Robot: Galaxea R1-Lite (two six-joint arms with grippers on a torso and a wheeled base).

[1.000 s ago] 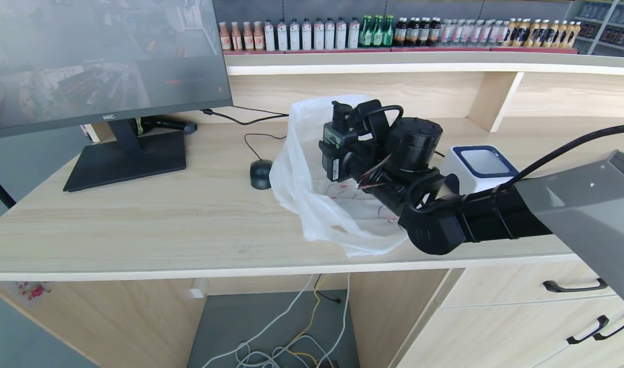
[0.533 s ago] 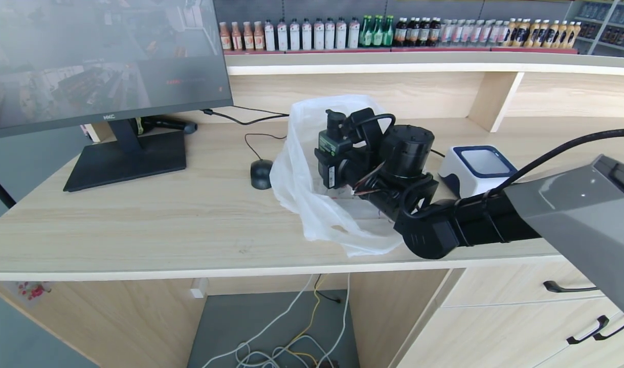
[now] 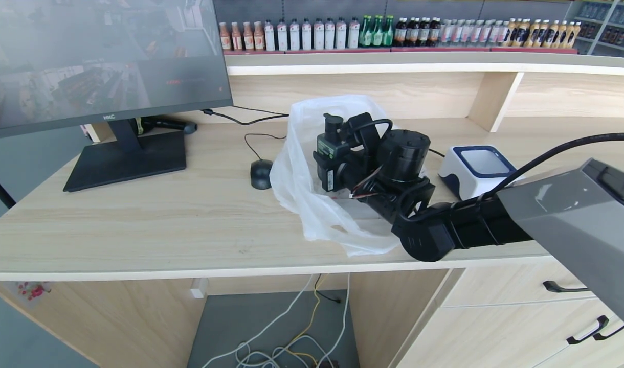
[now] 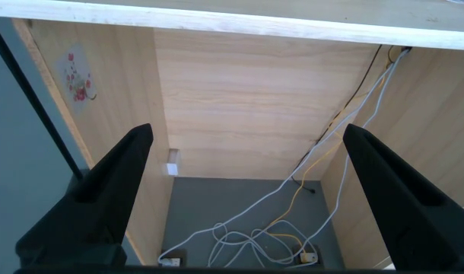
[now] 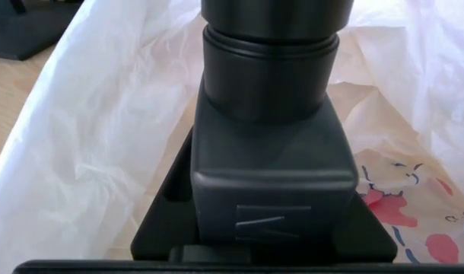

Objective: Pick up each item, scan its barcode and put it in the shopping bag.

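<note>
The left gripper (image 4: 247, 194) is holding its fingers (image 4: 110, 190) spread wide and empty, hanging below the tabletop (image 3: 138, 220) edge. The right gripper (image 3: 332, 163) is sitting inside the mouth of the white shopping bag (image 3: 302, 179) at the frame's centre; it is most likely gripping something. The scanner (image 3: 476, 171) is standing just right of the bag.

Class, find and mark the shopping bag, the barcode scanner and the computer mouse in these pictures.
shopping bag (image 3: 294, 176), head view, on its crinkled left wall.
barcode scanner (image 3: 483, 162), head view, on its pale top window.
computer mouse (image 3: 261, 174), head view, on the middle of its back.
</note>
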